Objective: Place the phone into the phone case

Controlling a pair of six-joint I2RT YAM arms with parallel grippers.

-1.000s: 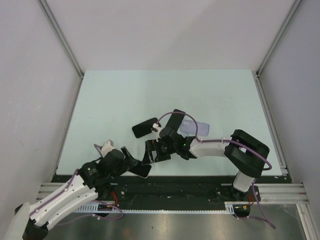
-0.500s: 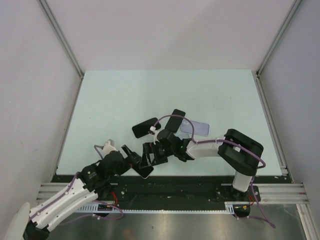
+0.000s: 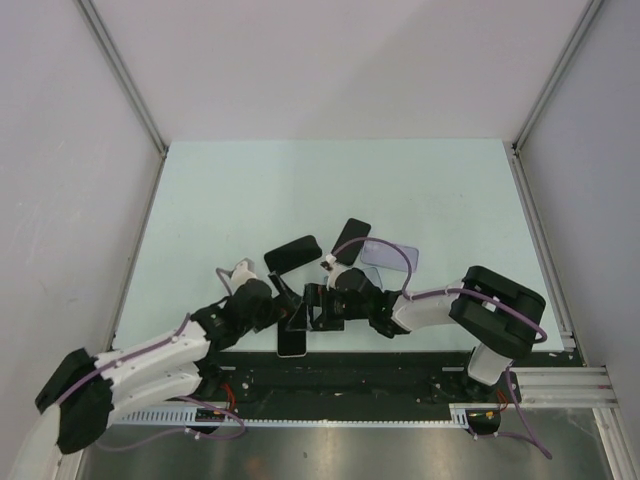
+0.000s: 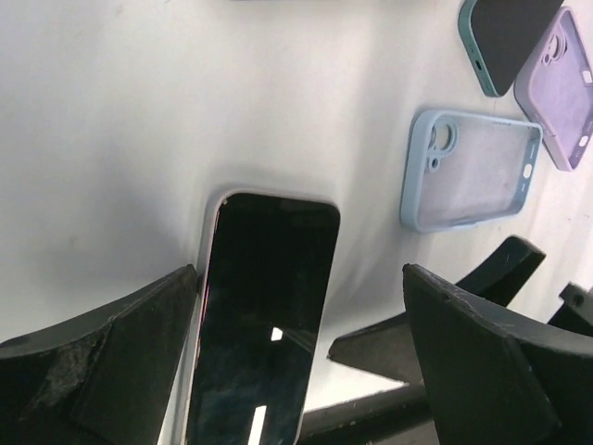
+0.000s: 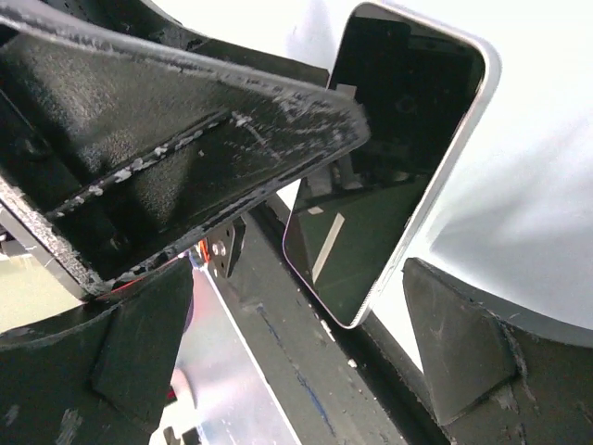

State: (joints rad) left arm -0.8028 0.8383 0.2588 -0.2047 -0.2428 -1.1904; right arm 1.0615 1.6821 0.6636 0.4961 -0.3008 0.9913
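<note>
On the table (image 3: 200,200), at six o'clock, the phone (image 4: 264,306) lies flat between the left gripper (image 4: 298,271) and right gripper (image 5: 292,278), both spread wide; grasping is in hand, so next pinch its edges and carry it toward the clear case (image 4: 473,167) at two o'clock

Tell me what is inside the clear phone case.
Nothing: the table shows through the clear phone case. The left wrist view shows it uncovered; the phone lies apart.

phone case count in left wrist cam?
2. Clear pale-blue phone case right of the black-screened phone; lilac case beside a teal-rimmed dark phone at top right, both cropped by the frame. More may sit outside this view.
</note>
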